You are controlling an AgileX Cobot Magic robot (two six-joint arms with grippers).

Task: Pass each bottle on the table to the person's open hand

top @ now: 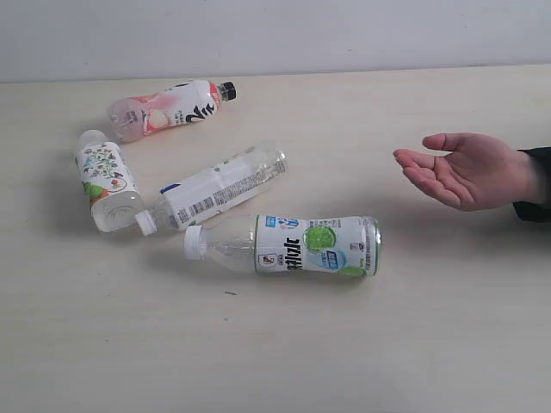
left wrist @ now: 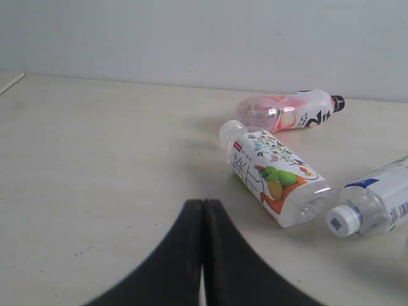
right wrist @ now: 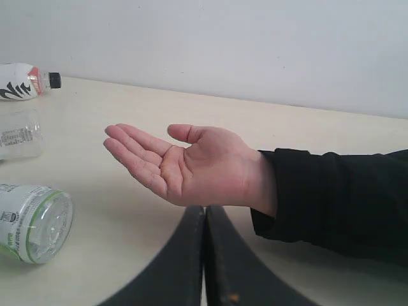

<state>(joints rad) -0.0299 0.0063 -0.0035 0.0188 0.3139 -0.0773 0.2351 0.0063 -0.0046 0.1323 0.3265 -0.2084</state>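
**benchguy:** What's sitting around the bottles, anything crowding them?

**armwatcher:** All four are lying on their sides on the pale worktop (top: 344, 344), bunched at the left of the exterior view. The pink-label bottle (top: 170, 109) with the black cap is lying nearest the wall. The floral-label bottle (top: 107, 179) is lying near it, and the barcode-label bottle (top: 215, 191) is resting its white cap just beside the floral one's base. The lime-label bottle (top: 293, 244) is lying closest to the open hand (top: 465, 170), which is hovering palm-up on the right with a black sleeve showing. Bare worktop is stretching between those two.

**benchguy:** Labels readable? Fingers?

**armwatcher:** Big black lettering is showing on the pink and lime labels, too blurry for me. The left fingers (left wrist: 178, 268) and right fingers (right wrist: 182, 268) are both pressing together, gripping nothing. Plenty of bare worktop is running across the front, and the wall is bounding the far edge.
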